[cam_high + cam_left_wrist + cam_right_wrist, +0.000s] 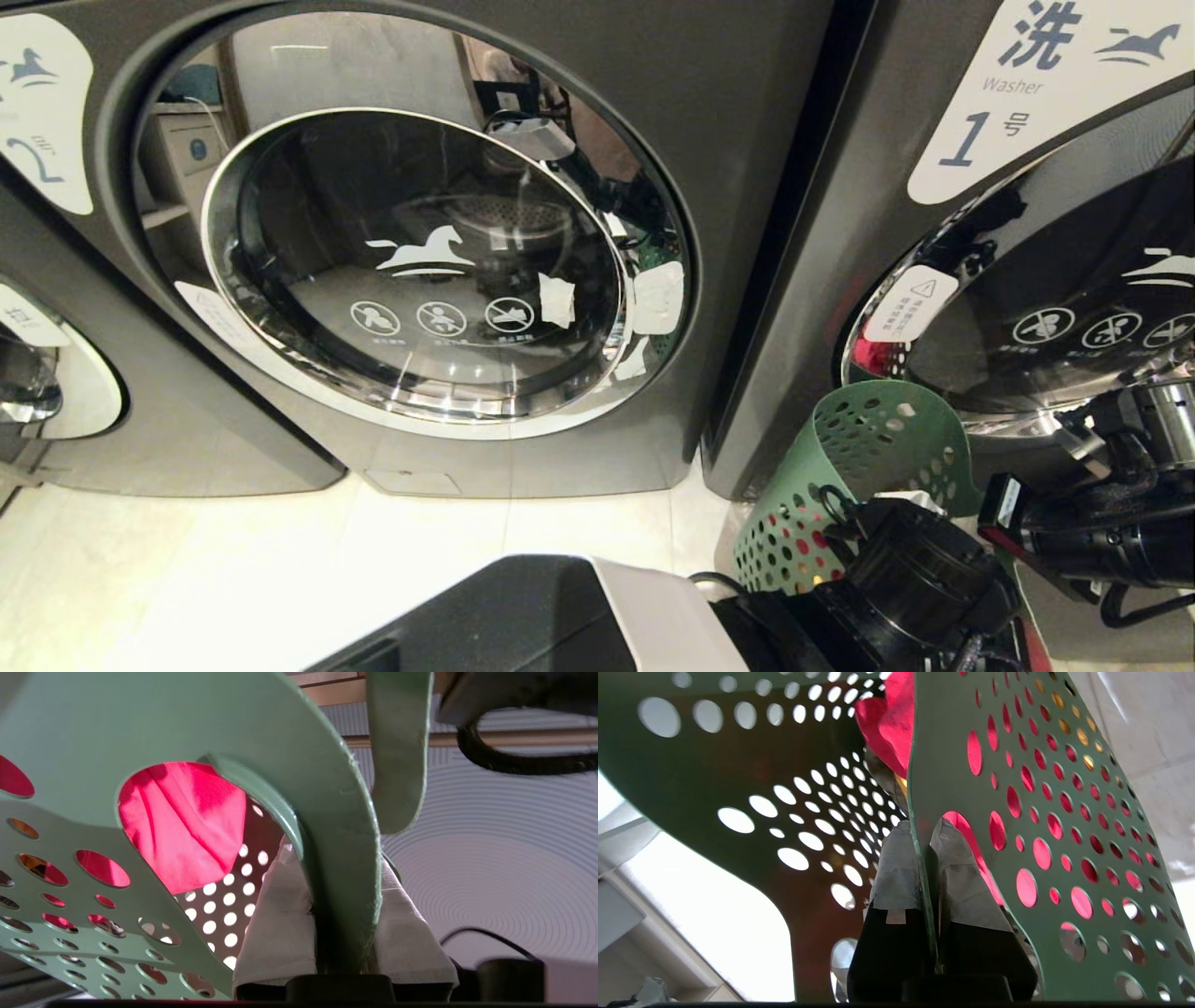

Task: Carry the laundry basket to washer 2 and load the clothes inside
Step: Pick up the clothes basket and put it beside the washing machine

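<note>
Head view shows washer 2 with its door closed, and the laundry basket low at the right, before washer 1. Left gripper and right gripper each clamp its wall. Loading is not started. Only the pink-red garment shows clearly.

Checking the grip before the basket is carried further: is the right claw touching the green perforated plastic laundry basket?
Touching. The right wrist view shows the right claw shut on the green perforated plastic laundry basket, its thin wall pinched between both padded fingers.
</note>
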Robot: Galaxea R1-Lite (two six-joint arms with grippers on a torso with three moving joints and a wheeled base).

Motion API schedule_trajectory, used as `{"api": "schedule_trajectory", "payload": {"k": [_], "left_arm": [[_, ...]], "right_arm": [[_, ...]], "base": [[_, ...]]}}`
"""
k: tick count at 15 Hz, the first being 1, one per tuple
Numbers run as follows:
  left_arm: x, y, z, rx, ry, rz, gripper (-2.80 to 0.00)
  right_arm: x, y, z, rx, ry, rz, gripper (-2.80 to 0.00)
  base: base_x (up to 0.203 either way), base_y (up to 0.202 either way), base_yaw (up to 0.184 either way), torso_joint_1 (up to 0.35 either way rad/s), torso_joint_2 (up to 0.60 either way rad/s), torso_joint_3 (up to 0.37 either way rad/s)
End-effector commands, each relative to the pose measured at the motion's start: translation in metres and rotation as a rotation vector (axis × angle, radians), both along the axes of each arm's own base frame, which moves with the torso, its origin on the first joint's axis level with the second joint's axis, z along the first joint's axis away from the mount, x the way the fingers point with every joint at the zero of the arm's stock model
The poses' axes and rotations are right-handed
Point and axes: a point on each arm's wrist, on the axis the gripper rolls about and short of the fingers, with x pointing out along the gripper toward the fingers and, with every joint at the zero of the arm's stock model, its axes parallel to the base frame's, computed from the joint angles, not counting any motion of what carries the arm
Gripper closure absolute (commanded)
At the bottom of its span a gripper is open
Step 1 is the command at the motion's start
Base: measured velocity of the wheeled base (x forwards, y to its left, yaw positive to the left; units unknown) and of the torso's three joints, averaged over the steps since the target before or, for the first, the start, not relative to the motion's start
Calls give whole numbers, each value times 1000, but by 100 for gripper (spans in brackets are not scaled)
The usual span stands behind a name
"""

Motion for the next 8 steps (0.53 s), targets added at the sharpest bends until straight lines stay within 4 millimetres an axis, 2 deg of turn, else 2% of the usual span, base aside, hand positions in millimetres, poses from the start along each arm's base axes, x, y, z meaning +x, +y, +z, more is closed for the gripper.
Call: {"api": "schedule_trajectory", "payload": {"k": [1,8], "left_arm": [[1,-7,-13,12,6,1,0],[6,-2,-15,105,-26,72,0]], "right_arm": [[1,-4,-9,4,37,-17,0],[7,-3,-8,5,28,-12,0]], "base": [[0,0,0,11,2,-193],[0,0,0,1,3,-195]]}}
